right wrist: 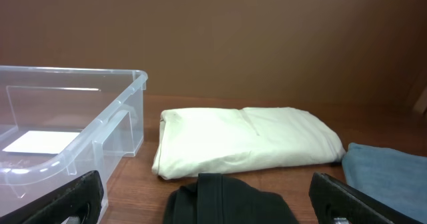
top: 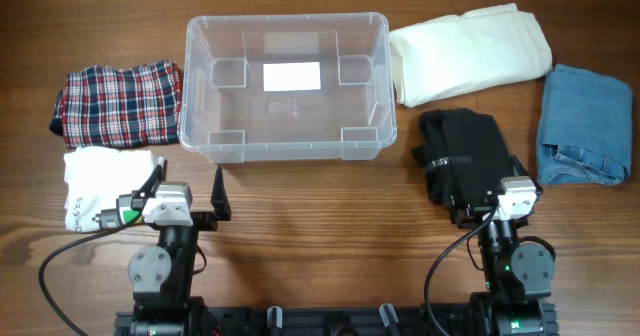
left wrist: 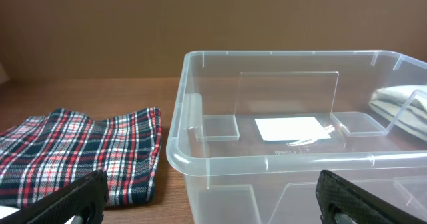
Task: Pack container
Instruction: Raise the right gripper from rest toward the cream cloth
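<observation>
Overhead: the clear rectangular plastic container (top: 290, 126) sits empty at the back of the brown wooden table (top: 320, 246), so I judge packing hasn't started. Left wrist: my left gripper (left wrist: 212, 183) is spread wide, facing the container, with a red plaid folded cloth (left wrist: 80, 151) beside it. Right wrist: my right gripper (right wrist: 207, 184) is spread wide over a black folded garment (right wrist: 230, 204); next I'd lower and pinch it

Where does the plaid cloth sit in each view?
Overhead: plaid cloth at far left, beside the container.
Left wrist: plaid cloth at lower left, left of the container.
Right wrist: not in it.
Shared landmark: the container with its white label, seen in all three views.
</observation>
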